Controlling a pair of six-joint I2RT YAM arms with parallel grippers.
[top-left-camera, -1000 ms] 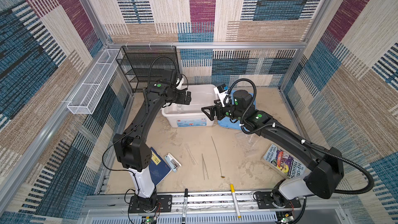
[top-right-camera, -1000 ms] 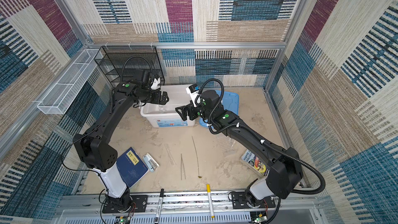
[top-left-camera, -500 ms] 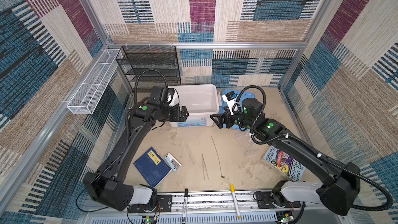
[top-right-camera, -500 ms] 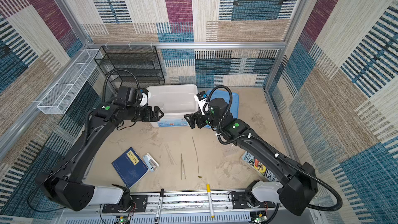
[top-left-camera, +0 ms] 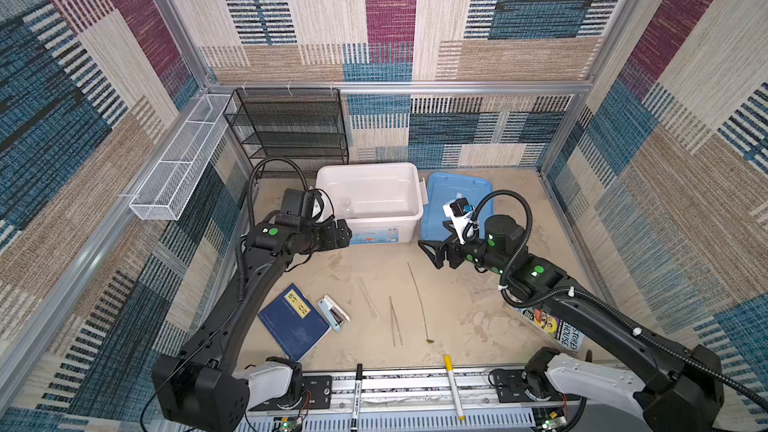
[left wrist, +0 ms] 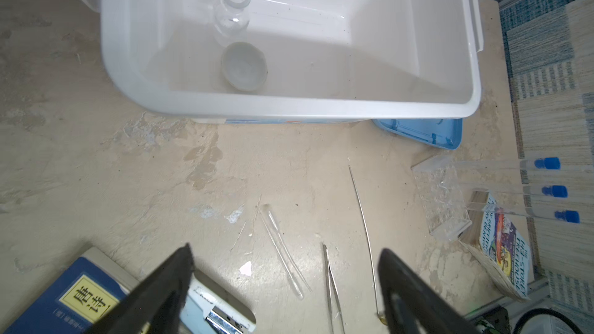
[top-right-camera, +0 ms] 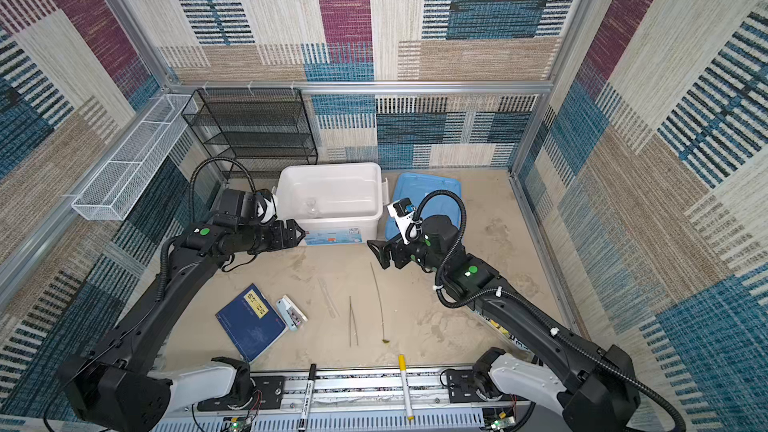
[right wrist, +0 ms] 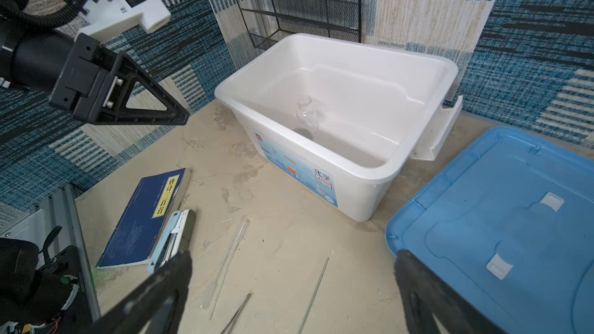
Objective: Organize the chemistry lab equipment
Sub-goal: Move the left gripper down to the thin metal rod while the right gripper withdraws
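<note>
Equipment, chemistry, sorting judged part done.

- White bin (top-left-camera: 388, 224): small white dish (left wrist: 244, 65) and small glass beaker (left wrist: 233, 4) are lodged inside, close together. A blue lid (top-left-camera: 440, 209) is laid flat beside the bin.
- Open table before the bin: glass rod (left wrist: 283, 252), metal tweezers (left wrist: 332, 290) and long thin spoon (left wrist: 363, 220) are laid flat, near one another, none touching.
- Clear plastic rack (left wrist: 443, 200): tipped on its side beside a picture book (left wrist: 501, 252), with three blue-capped test tubes (left wrist: 554, 191) lodged through it.
- Left gripper (top-left-camera: 344, 236): jaws spread wide, nothing held, hung just before the bin's front wall.
- Right gripper (right wrist: 294, 254): jaws likewise wide, nothing held, hung over the table by the lid.

Step judged in hand: selection of the next item for the bin.

Next move, as judged: a gripper is to be lowered astride one thin shaft and closed almost fully, since each lies flush on the table.
</note>
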